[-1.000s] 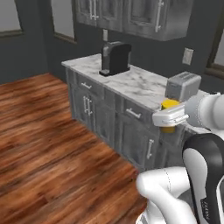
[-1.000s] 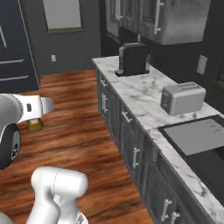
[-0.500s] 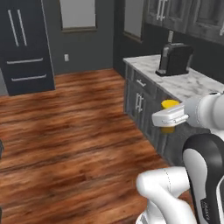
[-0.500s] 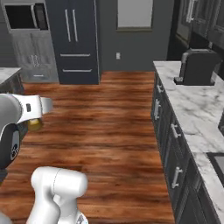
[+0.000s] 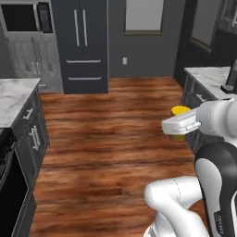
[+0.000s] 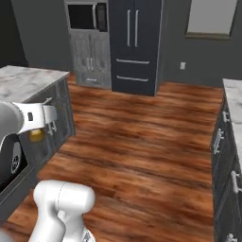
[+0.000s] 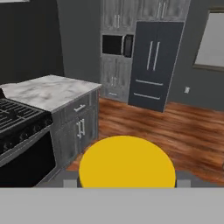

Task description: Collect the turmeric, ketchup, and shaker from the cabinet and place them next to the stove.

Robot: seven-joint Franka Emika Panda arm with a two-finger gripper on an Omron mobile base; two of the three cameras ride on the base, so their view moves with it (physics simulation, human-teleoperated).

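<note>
My gripper (image 5: 179,126) is shut on the turmeric (image 5: 180,111), a squat yellow-orange jar with a yellow cap, held in the air over the wooden floor. From the right base view the gripper (image 6: 41,119) has the turmeric (image 6: 37,135) showing beneath it. In the hand view the yellow cap (image 7: 127,161) sits between the fingertips. The black stove (image 7: 19,118) with its iron grates lies ahead to the left, apart from the jar. A corner of the stove (image 5: 6,185) also shows low on the left. The ketchup, the shaker and the cabinet are out of view.
A marble counter (image 7: 51,89) adjoins the stove, over grey drawers. A dark fridge (image 5: 85,41) and a built-in microwave (image 6: 85,16) stand at the far wall. Another marble counter (image 5: 209,75) runs along the right. Wooden floor (image 5: 111,134) lies open between them.
The whole picture has swung: the base has turned away from the counter with the coffee machine and toaster toward the fridge and stove side. The gripper keeps the jar.
</note>
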